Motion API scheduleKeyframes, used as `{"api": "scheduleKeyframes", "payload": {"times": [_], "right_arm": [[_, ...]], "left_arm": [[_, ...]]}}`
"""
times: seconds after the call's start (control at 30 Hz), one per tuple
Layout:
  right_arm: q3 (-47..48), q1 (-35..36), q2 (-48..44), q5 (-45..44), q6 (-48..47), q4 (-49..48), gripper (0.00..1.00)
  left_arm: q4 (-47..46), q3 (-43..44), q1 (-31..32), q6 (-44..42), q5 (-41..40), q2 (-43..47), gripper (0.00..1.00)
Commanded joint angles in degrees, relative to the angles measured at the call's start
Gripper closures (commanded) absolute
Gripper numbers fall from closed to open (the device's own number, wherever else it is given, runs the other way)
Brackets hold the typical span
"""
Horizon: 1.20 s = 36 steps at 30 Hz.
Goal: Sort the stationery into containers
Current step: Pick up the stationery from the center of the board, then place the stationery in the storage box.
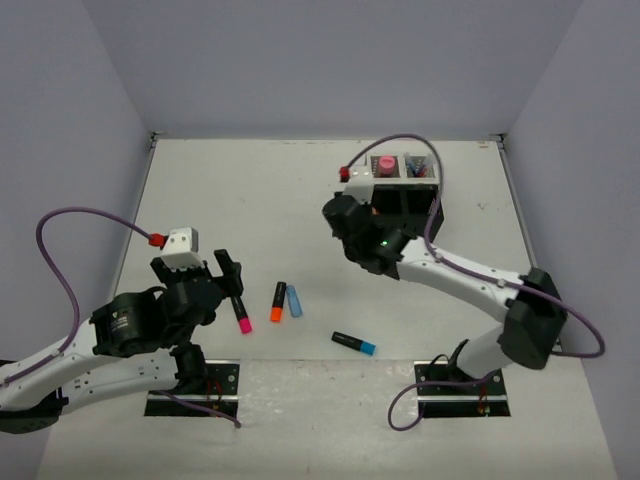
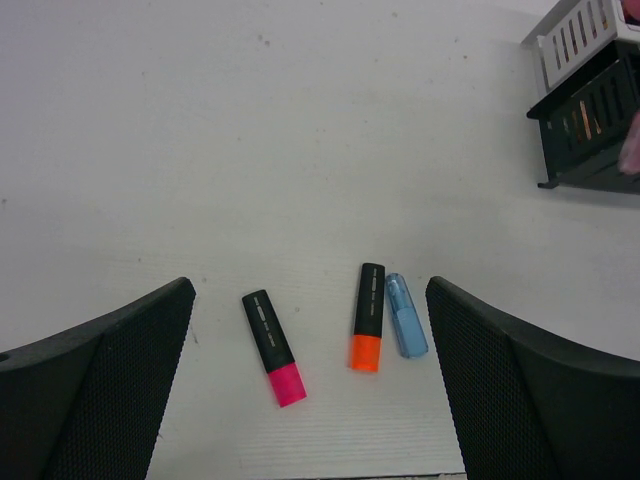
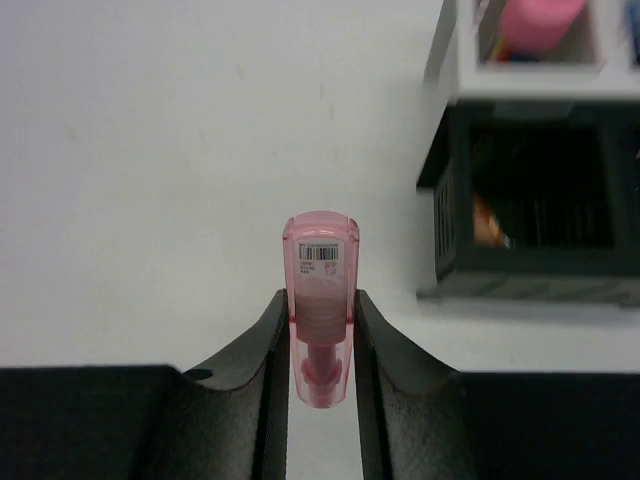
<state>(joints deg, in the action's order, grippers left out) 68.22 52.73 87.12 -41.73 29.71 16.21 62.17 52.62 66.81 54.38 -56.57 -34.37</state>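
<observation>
My right gripper (image 3: 320,300) is shut on a translucent pink glue stick (image 3: 321,285), held off the table to the left of the black mesh organizer (image 3: 530,265). In the top view this gripper (image 1: 345,215) hangs at the organizer's (image 1: 403,182) left front corner. My left gripper (image 2: 310,290) stands wide open above three highlighters on the table: pink-tipped (image 2: 274,347), orange-tipped (image 2: 367,316) and pale blue (image 2: 406,315). From above they show as pink (image 1: 241,318), orange (image 1: 278,301) and blue (image 1: 294,301), right of the left gripper (image 1: 225,270).
A black marker with a blue cap (image 1: 354,343) lies near the front, between the arms. A pink item (image 1: 385,163) stands in a pale back compartment, and something orange (image 3: 487,222) shows in a dark front one. Grey walls enclose the table. Purple cables loop by both arms.
</observation>
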Motion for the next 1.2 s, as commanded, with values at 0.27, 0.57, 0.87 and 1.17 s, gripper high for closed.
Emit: {"api": "scheduleKeyframes", "payload": {"times": [0.27, 0.57, 0.87, 1.17], "right_arm": [[-11.6, -17.1, -2.8, -6.4, -13.7, -41.7, 1.00], [-10.7, -17.6, 3.7, -7.7, -16.0, -43.5, 0.98], [-10.8, -17.5, 3.2, -6.5, -12.1, -36.7, 0.52], [-6.0, -7.5, -0.5, 5.3, -8.3, -18.6, 0.52]], "left_arm": [[-2.0, 0.6, -0.2, -0.7, -1.3, -1.2, 0.00], [-2.6, 0.4, -0.3, -1.5, -0.8, -2.1, 0.00], [-2.6, 0.4, -0.3, -1.5, -0.9, -2.7, 0.00], [4.3, 2.2, -0.7, 6.8, -4.4, -1.2, 0.00]]}}
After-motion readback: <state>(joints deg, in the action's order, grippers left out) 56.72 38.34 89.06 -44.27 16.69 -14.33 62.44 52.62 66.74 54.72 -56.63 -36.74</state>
